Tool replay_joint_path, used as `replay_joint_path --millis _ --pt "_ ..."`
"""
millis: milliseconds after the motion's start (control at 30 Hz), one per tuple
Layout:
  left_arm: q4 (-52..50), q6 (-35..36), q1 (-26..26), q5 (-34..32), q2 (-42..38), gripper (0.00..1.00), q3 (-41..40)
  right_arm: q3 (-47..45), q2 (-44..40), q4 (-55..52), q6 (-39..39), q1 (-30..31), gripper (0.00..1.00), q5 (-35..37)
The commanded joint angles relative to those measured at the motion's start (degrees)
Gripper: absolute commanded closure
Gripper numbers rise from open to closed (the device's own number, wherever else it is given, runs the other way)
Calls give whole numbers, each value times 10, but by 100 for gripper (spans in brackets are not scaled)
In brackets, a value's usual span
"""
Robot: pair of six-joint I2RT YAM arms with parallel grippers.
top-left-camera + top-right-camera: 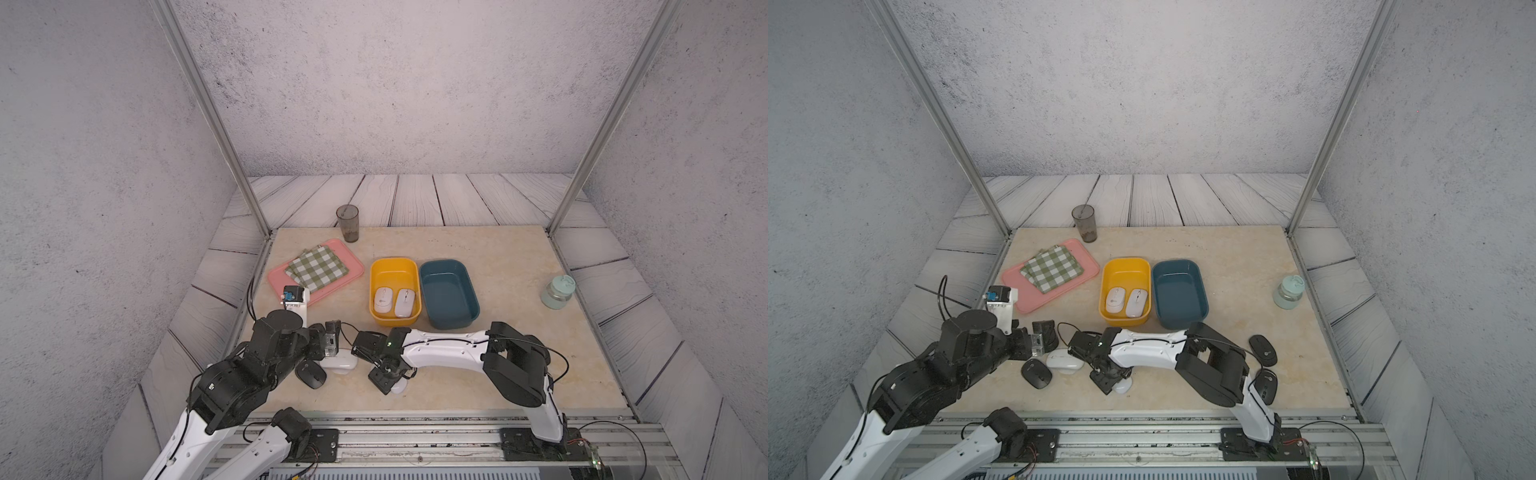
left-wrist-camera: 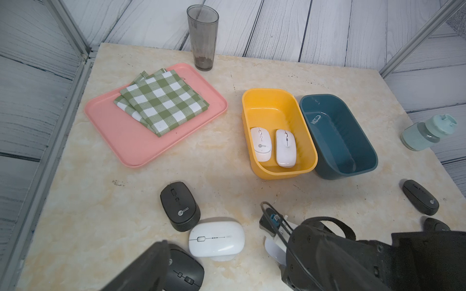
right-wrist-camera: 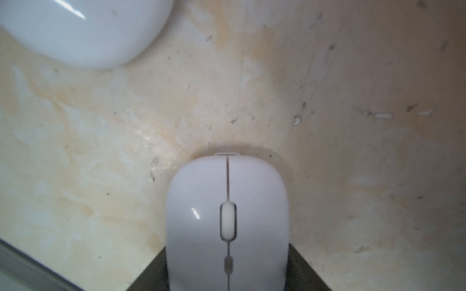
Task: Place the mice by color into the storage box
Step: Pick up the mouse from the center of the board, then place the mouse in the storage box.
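Right wrist view settles it: the white mouse (image 3: 227, 221) lies directly under the right pincer (image 1: 1116, 381), between its dark fingers (image 3: 153, 272). Its long axis runs straight out ahead of the pincer, and it sits flat on the tabletop (image 3: 353, 126). Both fingers sit close along the shell; whether they pinch it I cannot tell. A second white mouse (image 2: 216, 239) lies nearer the left pincer (image 1: 1045, 332), which gapes wide and empty. The lift, I judge, leads beyond the right pincer to the yellow box (image 2: 277, 105), where two white mice (image 2: 261, 143) rest.
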Motion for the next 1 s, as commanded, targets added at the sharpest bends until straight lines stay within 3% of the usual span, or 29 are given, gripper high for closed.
replay_joint_path --millis 0,300,600,800,967 --pt "-10 10 3 -12 -7 2 -4 1 -16 0 15 2 36 20" --pt "-13 22 3 -25 -8 2 4 17 -82 -6 28 -9 44 14" --pt "-20 40 4 -43 -5 2 38 47 -162 10 63 -143 44 -72" --pt "-8 52 7 -36 9 2 28 105 -118 72 106 -246 45 -141" --pt "12 53 16 -12 23 2 7 201 -14 104 147 -300 46 -193"
